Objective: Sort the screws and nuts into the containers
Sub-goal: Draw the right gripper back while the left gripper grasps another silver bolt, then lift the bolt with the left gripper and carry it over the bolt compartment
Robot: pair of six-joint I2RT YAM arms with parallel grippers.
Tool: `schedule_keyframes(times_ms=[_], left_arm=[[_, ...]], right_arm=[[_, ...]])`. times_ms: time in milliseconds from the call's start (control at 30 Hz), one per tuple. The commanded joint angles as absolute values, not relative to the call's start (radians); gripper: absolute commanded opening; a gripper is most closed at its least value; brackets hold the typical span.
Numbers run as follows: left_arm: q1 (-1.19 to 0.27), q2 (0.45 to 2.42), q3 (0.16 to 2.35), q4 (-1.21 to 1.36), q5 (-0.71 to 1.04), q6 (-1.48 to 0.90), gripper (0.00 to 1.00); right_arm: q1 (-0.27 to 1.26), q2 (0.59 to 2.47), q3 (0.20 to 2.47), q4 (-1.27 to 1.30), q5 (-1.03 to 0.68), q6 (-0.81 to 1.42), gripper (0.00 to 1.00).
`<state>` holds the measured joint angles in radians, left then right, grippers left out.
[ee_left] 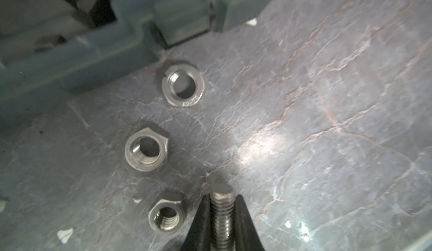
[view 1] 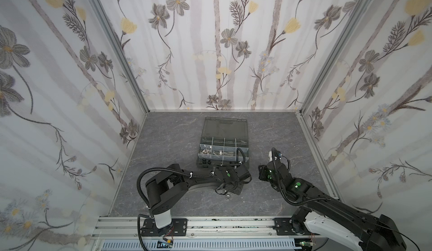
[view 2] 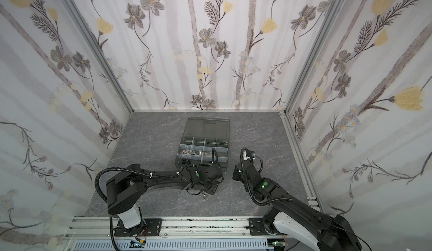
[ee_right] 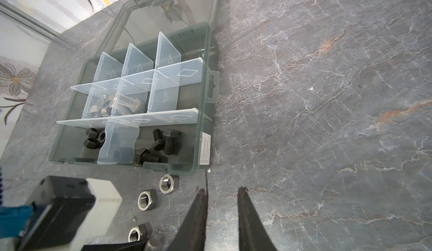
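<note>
Grey bench [ee_left: 327, 121]; left tool [ee_left: 222, 199] clamps a silver screw [ee_left: 222, 217], nuts [ee_left: 146, 151] beside it; lift toward the screw compartment [ee_right: 127, 103] seems due next.

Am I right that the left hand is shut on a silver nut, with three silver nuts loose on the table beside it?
No: the left hand is shut on a silver screw, as the left wrist view shows; the three silver nuts on the table are right.
</note>
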<state>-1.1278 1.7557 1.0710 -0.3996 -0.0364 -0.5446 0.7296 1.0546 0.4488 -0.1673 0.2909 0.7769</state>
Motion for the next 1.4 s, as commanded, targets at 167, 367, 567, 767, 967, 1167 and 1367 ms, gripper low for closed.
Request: schedule_keyframes(times_ms=[167, 367, 567, 767, 967, 1167, 1367], left_arm=[[-0.99, 1.667, 1.16, -0.402, -0.027, -0.472, 0.15], [-0.798, 1.676, 1.21, -0.4, -0.044, -0.41, 0.15], [-0.688, 1.736, 1.269, -0.39, -0.08, -0.36, 0.16], [-0.652, 1.786, 1.287, -0.385, -0.078, -0.334, 0.17], [-0.634, 1.811, 1.287, -0.381, -0.078, -0.327, 0.18], [-0.631, 1.812, 1.286, -0.376, -0.096, -0.328, 0.35], [-0.627, 1.798, 1.281, -0.374, -0.098, -0.331, 0.4]], right_arm=[[0.722, 1.017, 0.449, -0.163, 0.313, 0.782, 0.25], [0.718, 1.005, 0.455, -0.173, 0.308, 0.783, 0.25], [0.718, 0.993, 0.458, -0.191, 0.31, 0.786, 0.25], [0.719, 0.972, 0.448, -0.207, 0.296, 0.804, 0.25], [0.718, 0.926, 0.43, -0.232, 0.31, 0.814, 0.25], [0.718, 0.896, 0.414, -0.235, 0.318, 0.819, 0.25], [0.718, 0.896, 0.413, -0.236, 0.319, 0.819, 0.25]])
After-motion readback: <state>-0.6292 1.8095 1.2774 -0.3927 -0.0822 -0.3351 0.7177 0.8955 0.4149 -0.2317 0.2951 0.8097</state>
